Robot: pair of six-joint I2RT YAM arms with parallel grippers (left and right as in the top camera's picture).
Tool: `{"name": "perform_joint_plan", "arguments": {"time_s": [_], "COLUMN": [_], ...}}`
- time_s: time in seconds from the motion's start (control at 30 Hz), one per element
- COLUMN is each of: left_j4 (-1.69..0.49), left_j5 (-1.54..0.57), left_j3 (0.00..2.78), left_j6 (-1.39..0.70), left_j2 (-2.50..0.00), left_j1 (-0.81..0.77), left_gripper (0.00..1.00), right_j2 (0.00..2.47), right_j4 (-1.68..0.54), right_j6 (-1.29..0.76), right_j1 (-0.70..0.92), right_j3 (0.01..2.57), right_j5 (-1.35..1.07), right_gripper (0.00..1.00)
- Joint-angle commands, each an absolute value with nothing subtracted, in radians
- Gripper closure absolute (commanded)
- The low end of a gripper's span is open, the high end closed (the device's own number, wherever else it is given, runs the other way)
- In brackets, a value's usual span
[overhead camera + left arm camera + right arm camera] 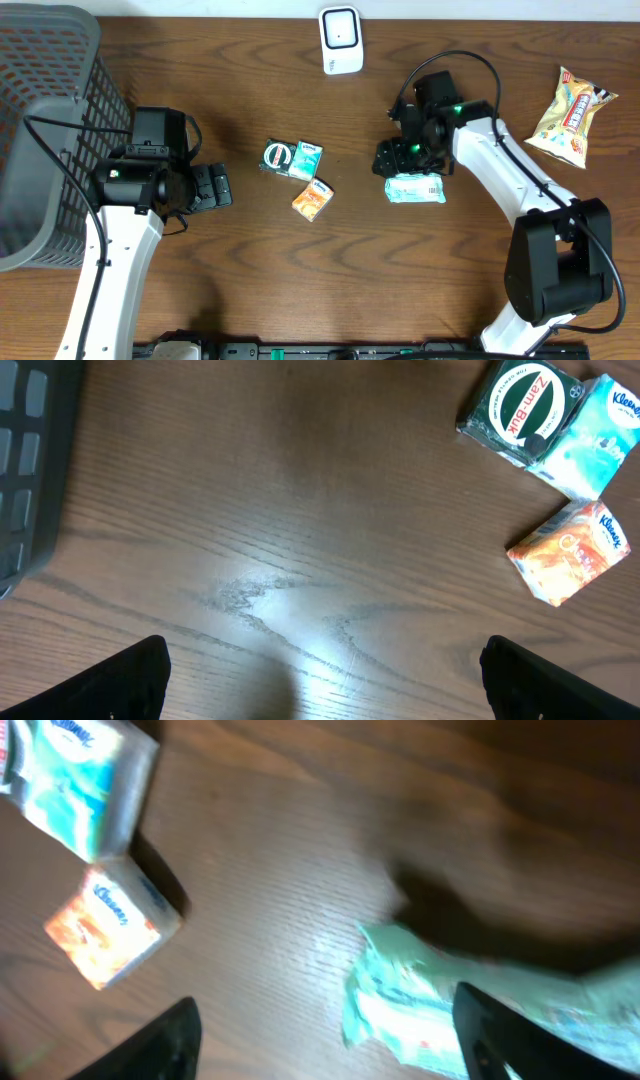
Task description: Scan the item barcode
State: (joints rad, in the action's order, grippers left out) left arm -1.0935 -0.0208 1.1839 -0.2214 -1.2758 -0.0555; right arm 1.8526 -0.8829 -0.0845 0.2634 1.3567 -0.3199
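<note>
Item: teal soft packet (415,189), partly under the right gripper (328,1025), fingers (175,1045) spread and pinching nothing; we centre them across its narrow sides before closing.

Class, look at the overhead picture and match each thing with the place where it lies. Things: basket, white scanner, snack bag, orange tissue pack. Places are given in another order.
Things
1. basket
2. white scanner
3. snack bag
4. orange tissue pack

Places
A. top edge, near the middle
B. centre, between the two arms
C. far left side
D. far right side

Right pairs: 1-C, 2-A, 3-D, 4-B
</note>
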Motion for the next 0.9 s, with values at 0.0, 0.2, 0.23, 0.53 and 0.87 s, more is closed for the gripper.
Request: {"name": "perform_joint_plan", "arguments": {"time_s": [0.0,0.2,0.23,0.53,0.87], "left_j4": [-1.095,-1.095,-1.095,-1.095,-1.095], "left_j5": [-0.015,-0.015,-0.015,-0.015,-0.015], "left_j3": [1.179,1.179,1.179,1.179,1.179], "left_j6": [-0.231,-0.231,-0.231,-0.231,-0.231], "left_j2": [-1.279,-1.279,-1.279,-1.279,-1.279], "left_j1": [-0.059,-0.059,-0.059,-0.059,-0.059], "left_gripper": [0.02,0.02,0.02,0.02,0.02], "right_j2": [1.859,1.856,1.855,1.855,1.855], "right_j4": [-0.956,-1.024,-1.020,-1.056,-1.325], "right_j6": [-0.105,-0.225,-0.225,-0.233,-0.454], "right_j1": [0.264,0.263,0.262,0.256,0.256], "right_j3": [1.401,1.401,1.401,1.401,1.399], "right_j5": [-0.239,-0.336,-0.383,-0.636,-0.052], "right_gripper": [0.32,0.20,0.21,0.41,0.73]}}
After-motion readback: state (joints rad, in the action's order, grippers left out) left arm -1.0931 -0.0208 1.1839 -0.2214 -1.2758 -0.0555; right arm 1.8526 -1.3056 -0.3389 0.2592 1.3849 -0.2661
